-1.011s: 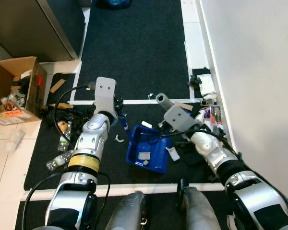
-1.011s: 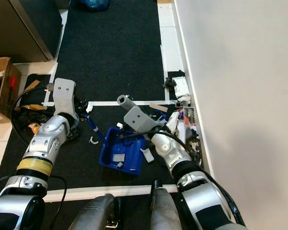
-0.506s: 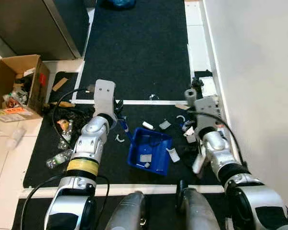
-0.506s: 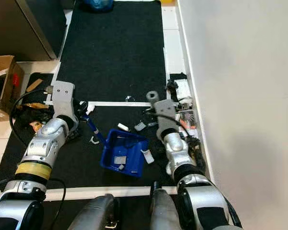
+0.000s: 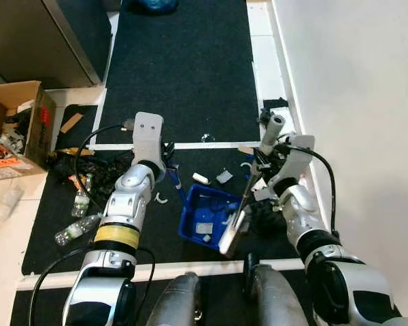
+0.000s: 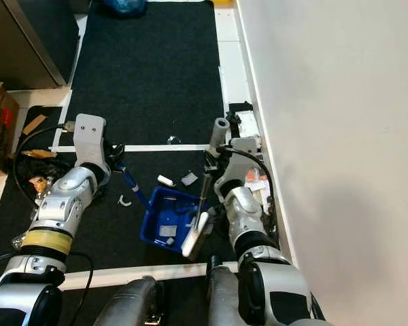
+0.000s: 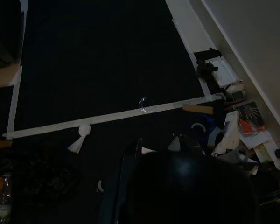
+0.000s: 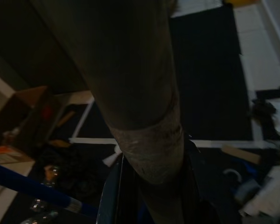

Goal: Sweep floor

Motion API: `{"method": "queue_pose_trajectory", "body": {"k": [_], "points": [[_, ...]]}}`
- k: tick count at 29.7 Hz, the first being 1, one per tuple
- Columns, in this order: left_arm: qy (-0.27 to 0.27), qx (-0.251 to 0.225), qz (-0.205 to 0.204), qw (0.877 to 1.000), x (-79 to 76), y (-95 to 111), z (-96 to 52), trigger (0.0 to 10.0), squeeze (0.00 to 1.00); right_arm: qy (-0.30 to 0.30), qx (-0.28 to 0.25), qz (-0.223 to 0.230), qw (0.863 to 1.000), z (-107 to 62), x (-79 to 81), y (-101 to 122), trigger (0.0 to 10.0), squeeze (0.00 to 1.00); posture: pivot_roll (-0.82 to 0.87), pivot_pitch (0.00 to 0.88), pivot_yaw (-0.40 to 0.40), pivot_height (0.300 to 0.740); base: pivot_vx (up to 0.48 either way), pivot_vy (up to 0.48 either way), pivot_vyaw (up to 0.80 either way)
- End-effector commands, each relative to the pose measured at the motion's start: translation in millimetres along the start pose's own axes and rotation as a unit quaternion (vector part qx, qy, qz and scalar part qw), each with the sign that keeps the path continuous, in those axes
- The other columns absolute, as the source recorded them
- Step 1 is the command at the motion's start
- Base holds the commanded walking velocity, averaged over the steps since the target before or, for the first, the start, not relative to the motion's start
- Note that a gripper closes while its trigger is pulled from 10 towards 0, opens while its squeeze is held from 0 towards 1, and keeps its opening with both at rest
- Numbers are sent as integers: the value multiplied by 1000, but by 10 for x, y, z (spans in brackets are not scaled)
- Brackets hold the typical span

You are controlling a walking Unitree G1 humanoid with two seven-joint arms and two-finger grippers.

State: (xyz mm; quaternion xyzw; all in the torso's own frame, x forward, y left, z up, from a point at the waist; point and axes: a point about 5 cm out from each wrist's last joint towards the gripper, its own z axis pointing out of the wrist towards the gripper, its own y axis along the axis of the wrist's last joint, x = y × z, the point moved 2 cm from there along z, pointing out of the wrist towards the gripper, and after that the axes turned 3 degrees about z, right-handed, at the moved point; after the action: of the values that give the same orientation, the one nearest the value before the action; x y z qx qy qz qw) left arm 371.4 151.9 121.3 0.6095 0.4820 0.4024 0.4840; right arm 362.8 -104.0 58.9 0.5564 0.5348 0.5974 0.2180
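A blue dustpan (image 5: 205, 216) lies on the black mat (image 5: 183, 75) with a few white scraps inside it. Its blue handle (image 5: 178, 191) runs up to my left gripper (image 5: 169, 170), which is shut on it. My right gripper (image 5: 260, 165), close to the wall, is shut on a thin dark broom stick (image 5: 245, 200). The stick slants down over the pan's right side to a white end (image 5: 227, 242). In the right wrist view the stick (image 8: 144, 116) sits close up between the fingers. Loose white scraps (image 5: 200, 178) (image 5: 161, 199) lie on the mat beside the pan.
A white wall (image 5: 353, 102) runs along the right, with a pile of clutter (image 5: 280, 122) at its foot. On the left stand a cardboard box (image 5: 20, 129) of rubbish and a dark cabinet (image 5: 47, 34). Plastic bottles (image 5: 71, 231) and black cables (image 5: 95, 166) lie nearby.
My right arm swung from over the dustpan out to the wall, and the broom's white end has now come back over the pan's right side. The left arm held still. The camera shifted slightly.
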Motion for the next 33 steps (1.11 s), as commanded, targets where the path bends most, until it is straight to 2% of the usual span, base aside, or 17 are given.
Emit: {"method": "queue_pose_trajectory", "body": {"k": [1, 5, 7, 10, 13, 14, 15, 16, 17, 18, 19, 21, 22, 24, 25, 29, 33], "points": [[-20, 20, -26, 999, -78, -129, -21, 10000, 0, 48, 45, 103, 992, 9, 279, -362, 10000, 0, 169, 276, 26, 740, 0, 0, 0], [-20, 20, -27, 999, -84, -132, -25, 10000, 0, 93, 29, 124, 988, 43, 412, -310, 10000, 0, 168, 277, 24, 740, 0, 0, 0], [-20, 21, -27, 999, -88, -137, -28, 10000, 0, 154, -1, 125, 980, 78, 573, -169, 10000, 0, 166, 279, 25, 740, 0, 0, 0], [-20, 22, -27, 999, -87, -144, -30, 10000, 0, 203, -35, 110, 972, 93, 689, 17, 10000, 0, 166, 279, 25, 740, 0, 0, 0], [-19, 21, -28, 999, -87, -146, -29, 10000, 0, 206, -82, 37, 974, 65, 654, 294, 10000, 0, 154, 281, 22, 740, 0, 0, 0], [-19, 21, -28, 999, -87, -146, -29, 10000, 0, 206, -82, 37, 974, 65, 654, 294, 10000, 0, 154, 281, 22, 740, 0, 0, 0], [-19, 21, -29, 999, -87, -146, -29, 10000, 0, 196, -93, 0, 976, 49, 613, 377, 10000, 0, 154, 281, 22, 740, 0, 0, 0], [-19, 21, -29, 999, -87, -146, -29, 10000, 0, 196, -93, 0, 976, 49, 613, 377, 10000, 0, 154, 281, 22, 740, 0, 0, 0], [-19, 22, -30, 999, -92, -152, -25, 10000, 0, 175, -123, -98, 972, -26, 508, 597, 10000, 0, 154, 281, 22, 740, 0, 0, 0], [-19, 22, -30, 999, -92, -152, -25, 10000, 0, 175, -123, -98, 972, -26, 508, 597, 10000, 0, 154, 281, 22, 740, 0, 0, 0], [-20, 22, -31, 999, -102, -158, -24, 10000, 0, 164, -140, -144, 966, -75, 462, 722, 10000, 0, 138, 285, 21, 740, 0, 0, 0], [-22, 24, -31, 999, -119, -169, -23, 10000, 0, 145, -161, -203, 955, -145, 390, 906, 10000, 0, 136, 286, 21, 740, 0, 0, 0], [-23, 25, -32, 999, -129, -174, -21, 10000, 0, 118, -157, -266, 944, -170, 304, 976, 10000, 0, 136, 286, 21, 740, 0, 0, 0], [-23, 25, -32, 999, -131, -174, -21, 10000, 0, 110, -152, -285, 940, -175, 275, 983, 10000, 0, 136, 286, 21, 740, 0, 0, 0], [-24, 25, -32, 999, -139, -171, -18, 10000, 0, 75, -129, -340, 929, -171, 145, 958, 10000, 0, 130, 288, 20, 740, 0, 0, 0], [-24, 24, -33, 999, -141, -170, -18, 10000, 0, 43, -102, -376, 920, -166, 29, 904, 10000, 0, 133, 289, 19, 740, 0, 0, 0], [-22, 26, -32, 999, -122, -175, -27, 10000, 0, 5, -8, -441, 897, -151, -149, 512, 10000, 0, 135, 289, 20, 740, 0, 0, 0]]}}
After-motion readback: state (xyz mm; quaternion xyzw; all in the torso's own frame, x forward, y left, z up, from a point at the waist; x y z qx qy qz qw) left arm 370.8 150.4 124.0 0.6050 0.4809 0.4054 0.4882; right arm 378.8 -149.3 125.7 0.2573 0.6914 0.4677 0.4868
